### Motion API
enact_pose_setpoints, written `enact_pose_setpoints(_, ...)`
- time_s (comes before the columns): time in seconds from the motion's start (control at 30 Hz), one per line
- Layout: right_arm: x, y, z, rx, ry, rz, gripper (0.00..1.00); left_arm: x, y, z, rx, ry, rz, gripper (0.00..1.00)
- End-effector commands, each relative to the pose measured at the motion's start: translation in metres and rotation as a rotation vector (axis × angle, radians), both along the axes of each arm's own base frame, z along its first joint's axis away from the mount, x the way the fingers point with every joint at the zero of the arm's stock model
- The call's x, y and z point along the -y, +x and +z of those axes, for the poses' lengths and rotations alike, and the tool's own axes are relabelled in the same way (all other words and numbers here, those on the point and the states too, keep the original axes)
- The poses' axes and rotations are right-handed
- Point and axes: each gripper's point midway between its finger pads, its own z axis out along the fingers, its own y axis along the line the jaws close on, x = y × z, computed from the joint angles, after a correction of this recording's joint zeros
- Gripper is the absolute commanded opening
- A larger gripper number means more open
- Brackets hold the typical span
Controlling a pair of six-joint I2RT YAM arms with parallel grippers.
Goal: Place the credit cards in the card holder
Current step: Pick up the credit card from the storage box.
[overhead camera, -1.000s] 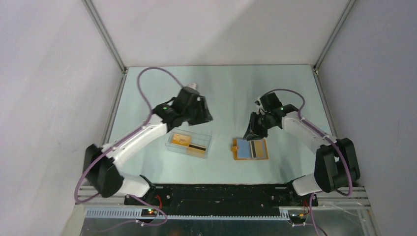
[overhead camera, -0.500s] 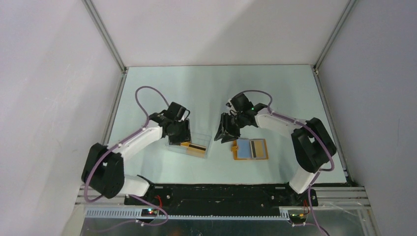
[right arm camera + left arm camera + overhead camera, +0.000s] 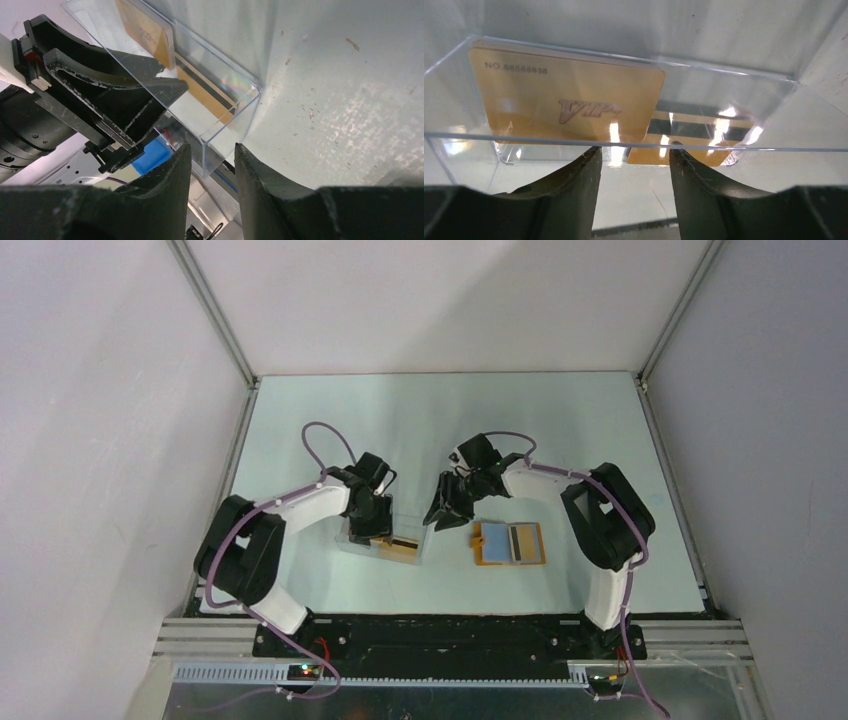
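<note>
Tabletop [image 3: 560,420]: only the top view shows the whole layout. Both arms meet at the clear box [image 3: 230,127] left of centre, and the card holder [image 3: 510,543] is just right of it, apart from it.

Left fingers [image 3: 584,190]: partly open, nothing gripped. The left wrist view shows the tips at the box's near long wall. In the top view that arm hides part of the box.

Right fingers [image 3: 165,190]: partly open, straddling the box's corner with a gap showing on each side. No grip visible. This view shows that corner close up, with the left fingers seen through the clear wall.

Card holder: lies open and flat, blue-grey inside up, long axis left-right. It shows in the top view only.

Credit cards: both are in the box, long axes along its long side. VIP card [image 3: 569,97]: printed face up, reads upright from the left wrist, and its end overlaps the striped card [image 3: 696,137]. The striped card lies stripe up and slightly skewed, towards the right fingers' end.
</note>
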Motion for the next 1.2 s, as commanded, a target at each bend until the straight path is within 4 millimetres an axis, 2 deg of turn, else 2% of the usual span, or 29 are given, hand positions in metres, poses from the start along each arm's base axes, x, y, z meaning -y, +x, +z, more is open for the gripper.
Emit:
enact_pose_setpoints(0.0, -0.016, 0.009, 0.013, 0.02, 0.058, 0.017, 0.41, 0.012, 0.004, -0.003, -0.008, -0.055, -0.026, 0.57)
enact_pose_setpoints(0.23, -0.014, 0.008, 0.01, 0.023, 0.039, 0.024, 0.32, 0.027, 0.003, -0.015, -0.032, -0.135, -0.012, 0.56)
enact_pose_setpoints(0.53, -0.013, 0.007, 0.009, 0.018, 0.039, 0.028, 0.27, 0.048, -0.002, -0.009, -0.037, -0.27, -0.004, 0.55)
enact_pose_setpoints(0.77, -0.013, 0.006, 0.011, 0.018, 0.042, 0.033, 0.26, 0.059, -0.002, 0.009, 0.005, -0.367, 0.007, 0.54)
enact_pose_setpoints(1.17, -0.012, 0.005, 0.011, 0.018, 0.04, 0.035, 0.26, 0.073, -0.001, 0.053, 0.099, -0.504, -0.021, 0.51)
